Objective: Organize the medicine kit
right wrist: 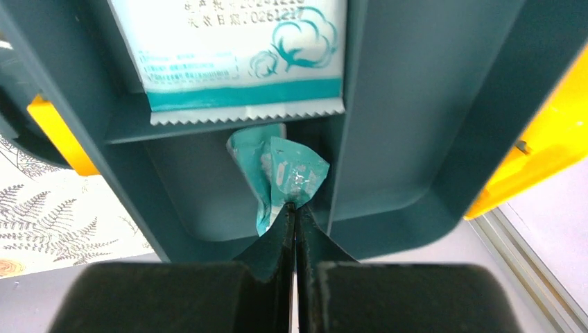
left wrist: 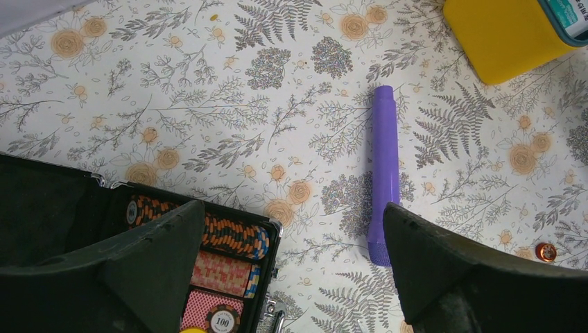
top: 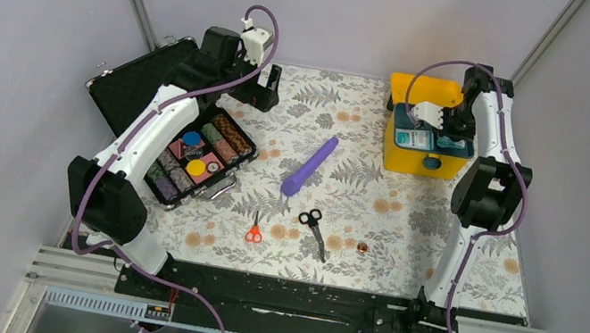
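The medicine kit [top: 424, 159] stands open at the back right, its yellow lid [top: 425, 89] tipped back; its corner also shows in the left wrist view [left wrist: 506, 35]. My right gripper [right wrist: 297, 208] is over its teal divided tray [right wrist: 388, 139], shut on a small crumpled teal packet [right wrist: 288, 170] that hangs into a tray compartment. A white and teal cotton packet [right wrist: 236, 55] lies in the compartment beyond. My left gripper [left wrist: 292, 208] is open and empty, high above the table between the black case and a purple cylinder [left wrist: 385, 166].
A black hard case [top: 194, 154] with colourful chip rolls lies open at the left. The purple cylinder [top: 310, 164] lies mid-table. Red-handled scissors [top: 254, 232], black scissors [top: 314, 229] and a small copper piece [top: 362, 247] lie near the front.
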